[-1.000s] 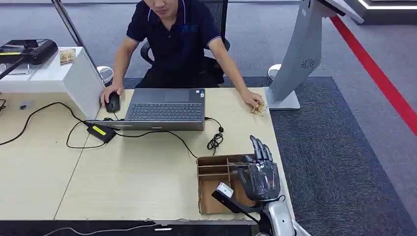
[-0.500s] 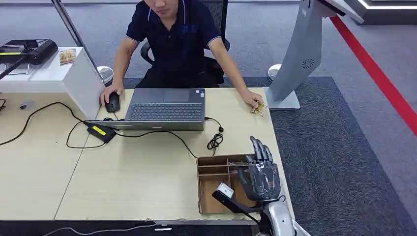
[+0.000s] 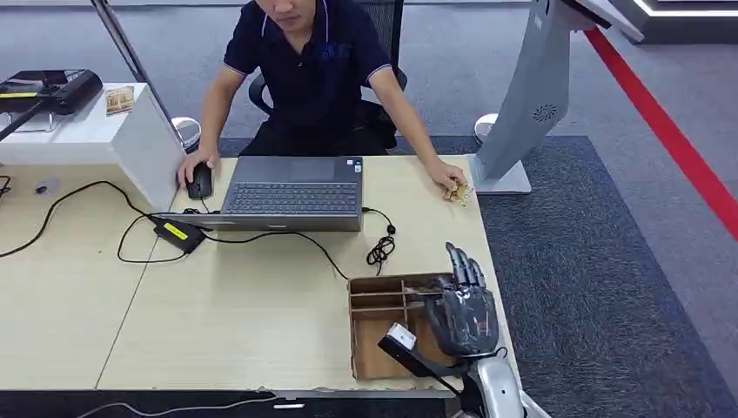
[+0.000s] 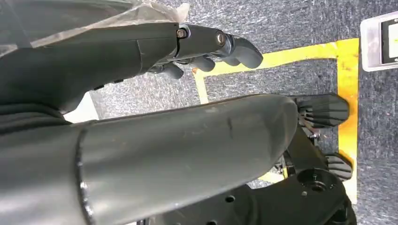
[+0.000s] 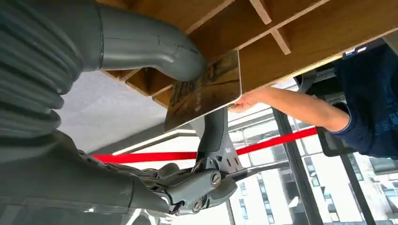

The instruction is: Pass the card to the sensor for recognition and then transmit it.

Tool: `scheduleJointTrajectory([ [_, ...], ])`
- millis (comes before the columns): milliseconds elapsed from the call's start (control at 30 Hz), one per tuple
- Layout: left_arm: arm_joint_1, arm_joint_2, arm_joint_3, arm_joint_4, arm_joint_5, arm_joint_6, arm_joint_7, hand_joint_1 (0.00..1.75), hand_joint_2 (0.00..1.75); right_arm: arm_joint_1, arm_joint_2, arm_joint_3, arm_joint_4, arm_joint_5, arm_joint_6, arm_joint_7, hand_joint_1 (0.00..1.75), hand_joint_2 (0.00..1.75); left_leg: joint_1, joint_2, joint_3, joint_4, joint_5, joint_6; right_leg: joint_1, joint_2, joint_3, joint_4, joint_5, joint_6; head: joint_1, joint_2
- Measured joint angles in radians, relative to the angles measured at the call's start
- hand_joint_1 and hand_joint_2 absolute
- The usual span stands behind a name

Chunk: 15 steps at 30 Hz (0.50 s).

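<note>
Card: a thin, flat, glossy card (image 5: pixel 206 91) with a brownish printed face is seen in the right wrist view, pinched at one edge while most of its face stands free.
Handling: it is judged light, stiff and slippery; an edge pinch between thumb and finger is judged the right hold, with the face left clear for reading. A loose pinch could let it pivot or slide out.
Right hand: the right hand (image 3: pixel 466 309) is closed on the card, the thick grey thumb (image 5: pixel 150 44) pressed on one face and a dark finger (image 5: pixel 213 129) set against the other.
Card position: it is held just above the cardboard divider box (image 3: pixel 374 300) at the near right corner of the tabletop (image 3: pixel 235 313), over the compartments and not lying in them.
Left hand: the left hand (image 4: pixel 206 47) hangs over grey carpet with fingers stretched out nearly straight; nothing is seen in it.
Sensor: the grey kiosk stand (image 3: pixel 531 104) beyond the tabletop's far right corner is judged the likely reader, well apart from the card.
Person: a seated person (image 3: pixel 313 70) is at the laptop (image 3: pixel 291 192), one hand (image 3: pixel 448 181) resting near the stand's base.
</note>
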Motion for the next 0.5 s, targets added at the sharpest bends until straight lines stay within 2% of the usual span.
scheduleJointTrajectory([
  [167,0.0,0.0,0.0,0.0,0.0,0.0,0.0,0.0,0.0,0.001,-0.002,-0.004,0.005,0.0,0.0,0.0,1.06,1.75,0.0,0.0,0.0,0.0,0.0,0.0,0.0,0.0,0.0,0.0,0.0,0.0,0.0,0.0],
  [267,0.0,0.0,0.0,0.0,0.0,0.0,0.0,0.0,0.0,0.001,-0.003,-0.006,0.005,0.0,0.0,0.0,1.2,1.75,0.0,0.0,0.0,0.0,0.0,0.0,0.0,0.0,0.0,0.0,0.0,0.0,0.0,0.0],
  [333,0.0,0.0,0.0,0.0,0.0,0.0,0.0,0.0,0.0,0.001,-0.003,-0.007,0.006,0.002,0.0,0.0,1.55,1.75,0.0,0.0,0.0,0.0,0.0,0.0,0.0,0.0,0.0,0.0,0.0,0.0,0.0,0.0],
  [367,0.0,0.0,0.0,0.0,0.0,0.0,0.0,0.0,0.0,0.001,-0.004,-0.008,0.006,0.002,0.0,0.0,1.55,1.75,0.0,0.0,0.0,0.0,0.0,0.0,0.0,0.0,0.0,0.0,0.0,0.0,0.0,0.0],
  [433,0.0,0.0,0.0,0.0,-0.001,0.0,0.0,0.0,0.0,0.002,-0.004,-0.008,0.006,0.002,0.0,0.0,1.73,1.75,0.0,0.0,0.0,0.0,0.0,0.0,0.0,0.0,0.0,0.0,0.0,0.0,0.0,0.0],
  [500,0.0,0.0,0.0,0.0,-0.002,0.0,0.0,0.0,0.0,0.002,-0.004,-0.008,0.006,0.002,0.0,0.0,1.75,1.75,0.0,0.0,0.0,0.0,0.0,0.0,0.0,0.0,0.0,0.0,0.0,0.0,0.0,0.0],
])
